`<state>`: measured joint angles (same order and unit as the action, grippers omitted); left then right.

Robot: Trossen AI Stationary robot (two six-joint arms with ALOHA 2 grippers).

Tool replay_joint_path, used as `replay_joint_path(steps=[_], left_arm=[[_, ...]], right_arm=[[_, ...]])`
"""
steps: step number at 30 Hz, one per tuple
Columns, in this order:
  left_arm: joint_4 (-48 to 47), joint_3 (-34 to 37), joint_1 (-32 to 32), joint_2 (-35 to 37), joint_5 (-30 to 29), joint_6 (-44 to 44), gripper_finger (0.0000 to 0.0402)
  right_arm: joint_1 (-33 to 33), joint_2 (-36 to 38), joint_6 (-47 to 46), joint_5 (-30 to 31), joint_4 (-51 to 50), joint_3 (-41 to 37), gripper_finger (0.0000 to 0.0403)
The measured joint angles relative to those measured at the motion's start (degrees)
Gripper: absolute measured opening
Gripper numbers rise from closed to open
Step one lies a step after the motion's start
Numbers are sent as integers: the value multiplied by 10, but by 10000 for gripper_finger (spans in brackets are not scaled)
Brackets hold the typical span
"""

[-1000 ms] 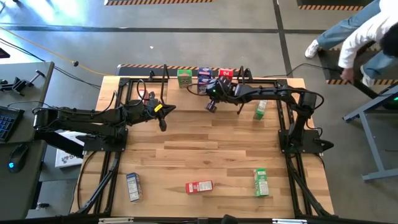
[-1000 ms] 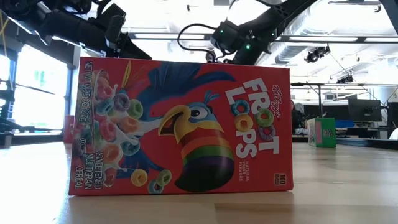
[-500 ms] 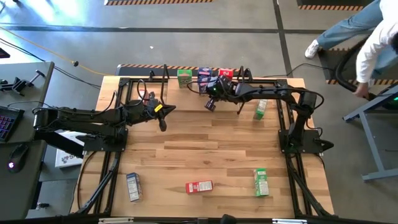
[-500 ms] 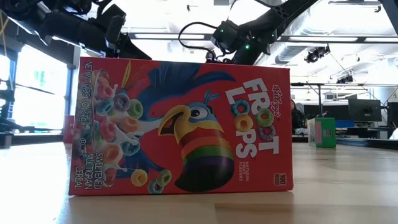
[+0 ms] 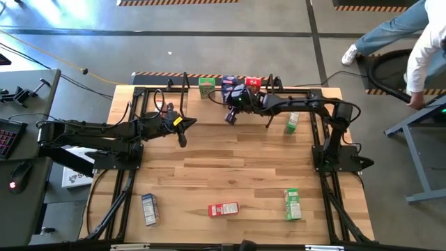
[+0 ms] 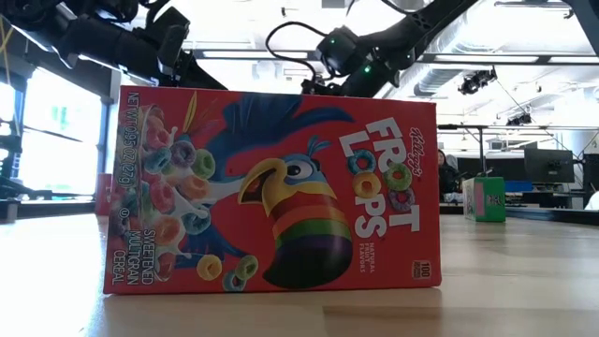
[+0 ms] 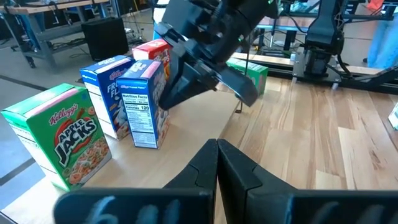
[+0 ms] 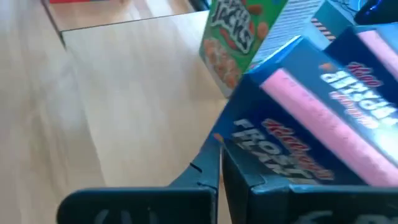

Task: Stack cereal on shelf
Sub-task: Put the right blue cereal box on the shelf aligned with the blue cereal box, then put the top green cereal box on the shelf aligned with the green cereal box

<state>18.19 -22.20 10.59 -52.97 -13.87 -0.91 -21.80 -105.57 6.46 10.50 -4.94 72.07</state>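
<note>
Green, blue and red cereal boxes stand upright on the shelf at the table's far edge. In the left wrist view they are the Apple Jacks box, two blue boxes and a red one. My right gripper is shut, slanting down just in front of the blue boxes. My left gripper hangs shut over the table's left half, holding nothing. Loose cereal boxes lie near the front edge. My right gripper's shut fingertips stand right at the face of a blue cereal box, slanting down from the table's right. I cannot tell whether they touch it. The box stands upright on the shelf.
Loose boxes lie on the table: green by the right arm, green, red and blue-white near the front. The red one fills the low view. A person is beyond the far right corner.
My right gripper has swung a little toward the table's left along the front of the shelf, its wrist tipping, and it has stayed shut. The person at the far right has shifted.
</note>
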Motion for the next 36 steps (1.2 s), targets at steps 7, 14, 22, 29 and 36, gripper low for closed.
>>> replay_joint_path(steps=[7,14,22,29,36], left_arm=[[0,0,0,0,0,0,0],[0,0,0,0,0,0,0],[1,0,0,0,0,-3,0],[7,0,-2,0,11,-3,0],[7,0,-2,0,35,0,0]], right_arm=[[-11,0,0,1,21,0,0],[-11,0,2,0,35,0,0],[13,22,44,-14,29,0,0],[126,80,36,42,-21,-41,0],[260,128,-66,143,-5,-159,0]])
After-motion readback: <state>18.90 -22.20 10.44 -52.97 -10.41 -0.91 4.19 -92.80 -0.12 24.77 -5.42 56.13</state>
